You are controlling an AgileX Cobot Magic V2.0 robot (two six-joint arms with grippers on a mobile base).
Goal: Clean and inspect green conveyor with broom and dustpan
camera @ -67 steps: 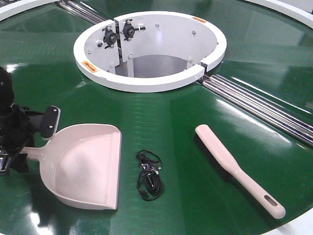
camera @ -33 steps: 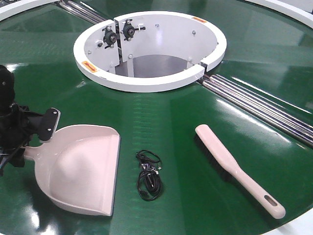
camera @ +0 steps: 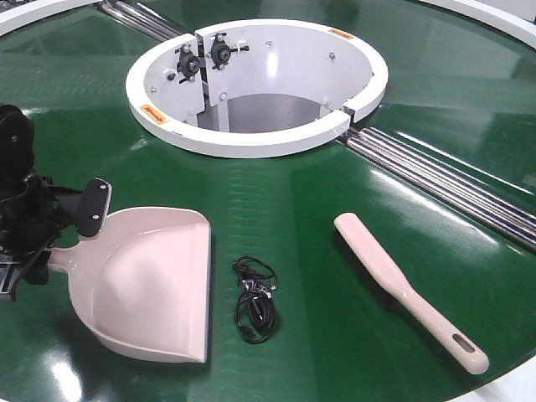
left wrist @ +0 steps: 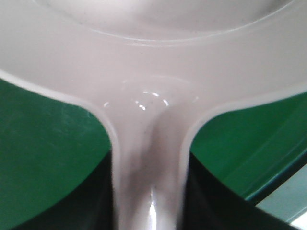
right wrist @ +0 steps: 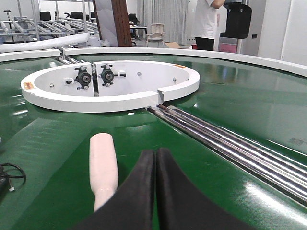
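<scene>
The pale pink dustpan (camera: 151,285) lies on the green conveyor (camera: 293,209) at the front left, its mouth facing right. My left gripper (camera: 42,243) is shut on its handle; in the left wrist view the handle (left wrist: 148,191) runs between the black fingers (left wrist: 96,201) and the pan (left wrist: 153,72) fills the top. The broom (camera: 394,285) lies free at the front right, handle towards the near edge. My right gripper (right wrist: 156,158) is shut and empty, well away from the broom's head (right wrist: 103,163). It is out of the front view.
A black cable bundle (camera: 255,297) lies between dustpan and broom. The white ring housing (camera: 251,142) stands in the middle at the back. Silver rollers (camera: 444,180) cross the belt from the ring towards the right edge. A person stands far behind (right wrist: 207,19).
My left gripper has shifted the dustpan: it swung a little, then moved slightly right and away. The broom and the cable have not moved.
</scene>
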